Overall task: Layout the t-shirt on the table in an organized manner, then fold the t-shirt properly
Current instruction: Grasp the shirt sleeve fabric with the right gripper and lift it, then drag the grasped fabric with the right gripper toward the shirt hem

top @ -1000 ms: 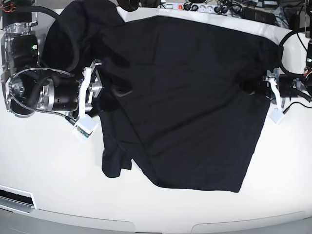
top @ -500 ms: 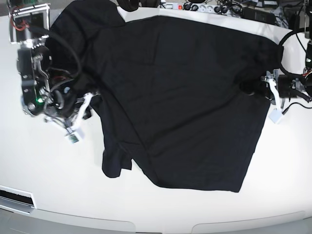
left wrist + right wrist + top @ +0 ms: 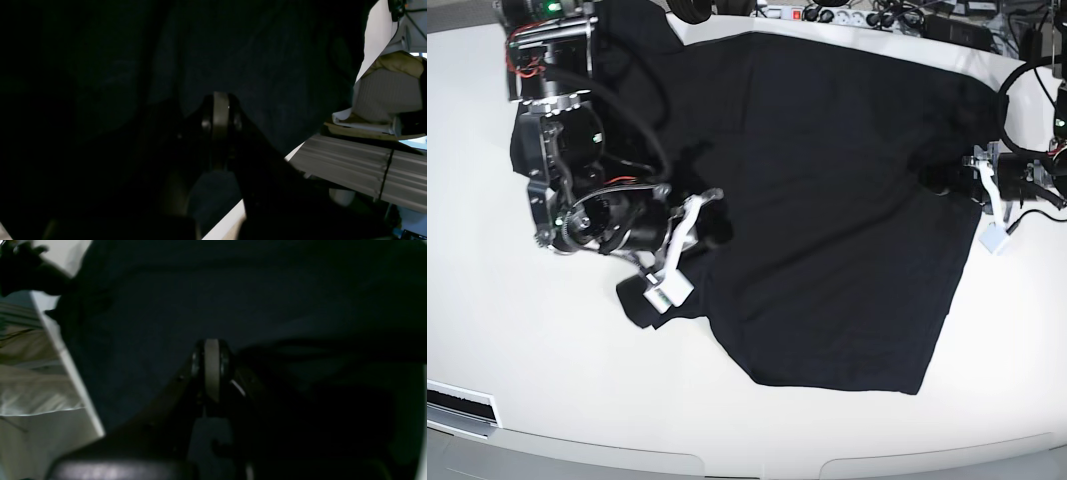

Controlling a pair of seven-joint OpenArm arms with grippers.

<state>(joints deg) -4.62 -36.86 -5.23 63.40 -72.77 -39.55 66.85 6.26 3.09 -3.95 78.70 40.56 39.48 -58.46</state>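
Observation:
The black t-shirt (image 3: pixel 827 200) lies spread over the white table (image 3: pixel 527 380), with its lower left part drawn inward and a small bunch of cloth (image 3: pixel 639 298) left beside my right arm. My right gripper (image 3: pixel 719 228) is over the shirt's left part. In the right wrist view it (image 3: pixel 211 353) is shut, with black fabric all round the tips. My left gripper (image 3: pixel 939 180) sits at the shirt's right edge, where the cloth puckers toward it. In the left wrist view it (image 3: pixel 220 110) is shut on the fabric.
A power strip (image 3: pixel 827 14) and cables lie along the table's far edge. A black cable loop (image 3: pixel 1017 90) hangs by my left arm. The table's front edge (image 3: pixel 757 462) is rounded. A ribbed grey surface (image 3: pixel 360 173) shows beyond the table edge.
My right arm swung left, then back right over the shirt, and the shirt's lower left edge has shifted right and up with it. My left gripper has stayed at the right edge.

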